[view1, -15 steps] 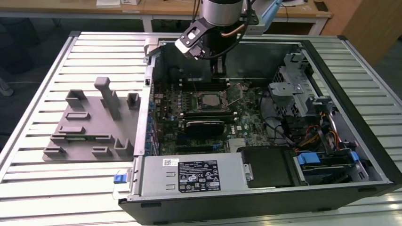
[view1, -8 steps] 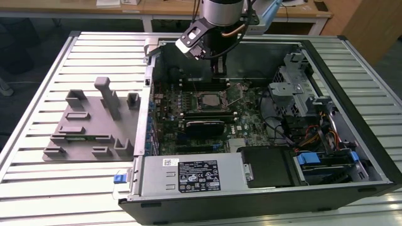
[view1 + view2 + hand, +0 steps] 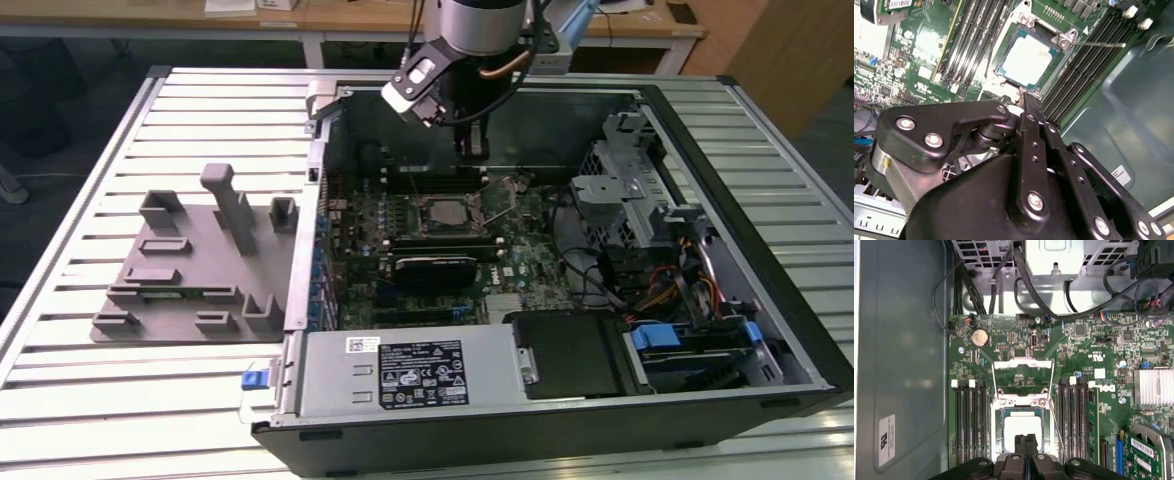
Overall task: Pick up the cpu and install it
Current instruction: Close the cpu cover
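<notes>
Pincer (image 3: 1026,439) is hovering closed, empty, above the cpu (image 3: 1016,425) lying in its socket (image 3: 998,436); light, stiff, fragile, probably best gripped by edges.

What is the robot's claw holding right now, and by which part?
Nothing. The gripper is shut and empty, just above the cpu, which lies in its socket.

The cpu (image 3: 1023,424) wore a smooth, bright metal lid. The pincer (image 3: 1025,440) looked matt black. The counter (image 3: 200,110) was ribbed pale metal; the fixture (image 3: 174,265) dull grey plastic.
</notes>
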Controlling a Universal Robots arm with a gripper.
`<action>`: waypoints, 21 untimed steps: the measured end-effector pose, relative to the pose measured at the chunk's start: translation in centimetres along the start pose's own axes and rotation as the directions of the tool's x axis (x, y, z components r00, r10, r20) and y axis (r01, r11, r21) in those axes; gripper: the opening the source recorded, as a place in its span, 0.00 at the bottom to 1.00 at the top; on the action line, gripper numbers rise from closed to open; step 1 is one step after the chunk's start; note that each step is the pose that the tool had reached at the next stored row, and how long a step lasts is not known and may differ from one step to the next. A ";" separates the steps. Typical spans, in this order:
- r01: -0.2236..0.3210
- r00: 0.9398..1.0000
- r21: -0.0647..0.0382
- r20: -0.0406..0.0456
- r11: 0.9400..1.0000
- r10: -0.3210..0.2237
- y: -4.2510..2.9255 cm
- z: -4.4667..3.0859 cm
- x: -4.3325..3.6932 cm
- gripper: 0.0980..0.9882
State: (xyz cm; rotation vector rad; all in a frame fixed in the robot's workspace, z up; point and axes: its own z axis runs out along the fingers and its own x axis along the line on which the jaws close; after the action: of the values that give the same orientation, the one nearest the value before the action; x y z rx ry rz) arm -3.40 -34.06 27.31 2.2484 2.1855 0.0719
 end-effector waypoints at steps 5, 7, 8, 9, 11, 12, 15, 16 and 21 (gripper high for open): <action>0.000 1.000 0.000 0.000 1.000 0.000 0.78 0.03 0.02 0.01; 0.000 1.000 0.000 0.000 1.000 0.000 1.14 0.04 0.03 0.01; 0.000 1.000 0.000 0.000 1.000 0.000 1.35 0.05 0.04 0.01; 0.000 1.000 0.000 0.000 1.000 0.000 1.58 0.06 0.04 0.01; 0.000 1.000 0.000 0.000 1.000 0.000 2.09 0.08 0.06 0.01; 0.000 1.000 0.000 0.000 1.000 0.000 2.34 0.09 0.06 0.01; 0.000 1.000 0.000 0.000 1.000 0.000 3.06 0.11 0.08 0.01; 0.000 1.000 0.000 0.000 1.000 0.000 3.29 0.12 0.09 0.01; 0.000 1.000 0.000 0.000 1.000 0.000 4.41 0.16 0.13 0.01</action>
State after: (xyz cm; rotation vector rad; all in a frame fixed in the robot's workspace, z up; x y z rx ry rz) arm 1.01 -34.06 27.31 2.2484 2.1854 0.0717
